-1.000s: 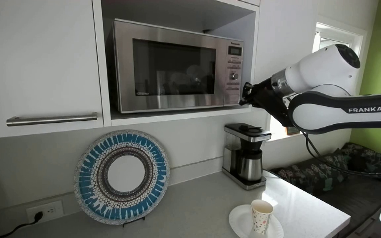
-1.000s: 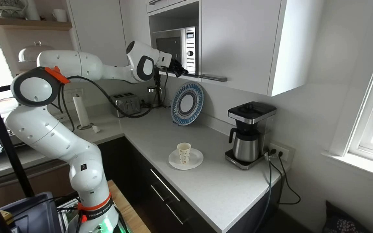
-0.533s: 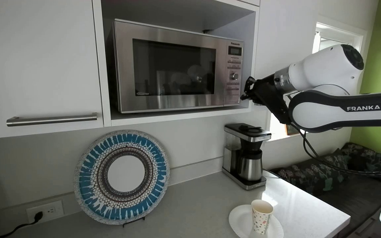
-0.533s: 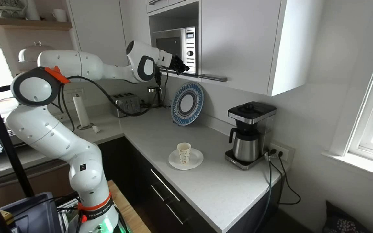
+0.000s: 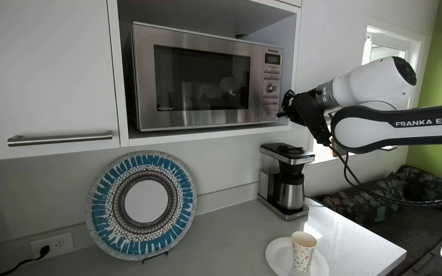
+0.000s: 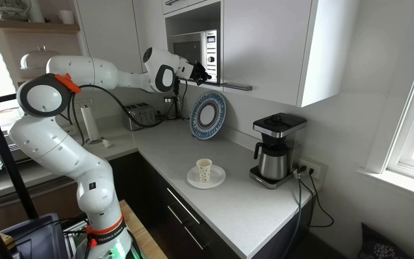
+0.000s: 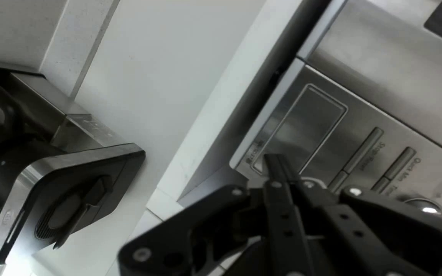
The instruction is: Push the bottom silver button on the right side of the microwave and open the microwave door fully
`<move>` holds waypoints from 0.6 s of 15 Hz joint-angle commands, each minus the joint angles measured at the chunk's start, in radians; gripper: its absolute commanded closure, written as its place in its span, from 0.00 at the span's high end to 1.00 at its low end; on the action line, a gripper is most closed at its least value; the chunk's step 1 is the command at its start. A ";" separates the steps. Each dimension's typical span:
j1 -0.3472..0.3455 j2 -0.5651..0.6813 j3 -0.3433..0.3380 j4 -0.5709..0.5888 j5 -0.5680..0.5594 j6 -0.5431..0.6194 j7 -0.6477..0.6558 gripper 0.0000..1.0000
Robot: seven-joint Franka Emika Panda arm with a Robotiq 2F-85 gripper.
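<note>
In an exterior view, the wide stainless-steel microwave sits in a white cabinet niche, its steel-framed microwave door closed, the dark glass window lettered "Inverter" at lower left. Right of it, the narrow steel control strip is headed "Panasonic"; the bottom silver button, a framed rectangle, lies at its foot. In the wrist view, silver bars to the button's right are labelled "Stop/Reset" and "Quick Min". Next along, the black two-fingered gripper has its fingers closed together, tips overlapping the button's edge in that view; contact cannot be told. Farther right, the white robot arm reads "FRANKA EMIKA".
</note>
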 commanded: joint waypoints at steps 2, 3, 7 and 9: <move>0.055 0.040 -0.022 0.008 0.045 0.045 -0.003 0.00; 0.066 0.052 -0.030 0.009 0.051 0.052 -0.006 0.00; 0.105 0.092 -0.058 0.020 0.052 0.086 -0.024 0.00; 0.119 0.103 -0.071 0.025 0.044 0.102 -0.034 0.00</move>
